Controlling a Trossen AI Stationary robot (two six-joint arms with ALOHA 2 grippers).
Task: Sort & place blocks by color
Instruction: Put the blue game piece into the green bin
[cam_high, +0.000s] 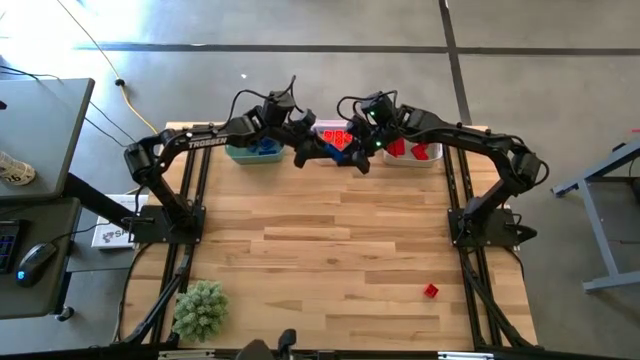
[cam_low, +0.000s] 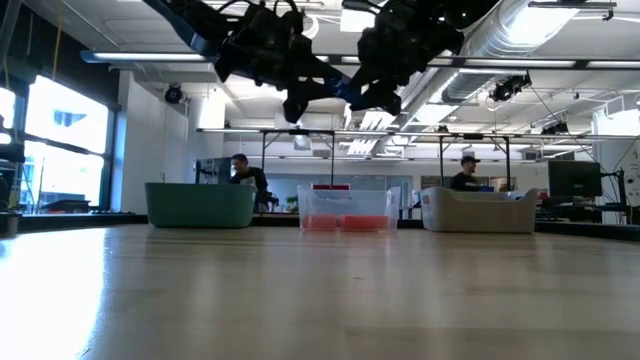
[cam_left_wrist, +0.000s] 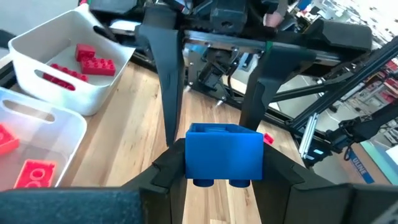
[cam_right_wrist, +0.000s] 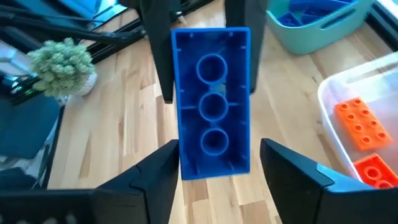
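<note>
While both dark arms meet high above the far edge of the pale wooden table (cam_high: 340, 250), the left gripper (cam_left_wrist: 221, 171) clenches a blue studded plastic brick (cam_left_wrist: 224, 154) between its fingers, over the clear plastic middle bin (cam_low: 343, 208). The right gripper (cam_right_wrist: 214, 165) faces it with its fingers spread, one on each side of the same brick, not pressing it. The teal bin (cam_high: 252, 151) holds blue bricks, the middle bin orange ones (cam_right_wrist: 357, 115), and the white bin (cam_left_wrist: 68, 59) red ones (cam_left_wrist: 93, 60). One small red brick (cam_high: 430, 291) lies alone on the near right of the table, well apart from a fuzzy green plant clump (cam_high: 200, 308).
</note>
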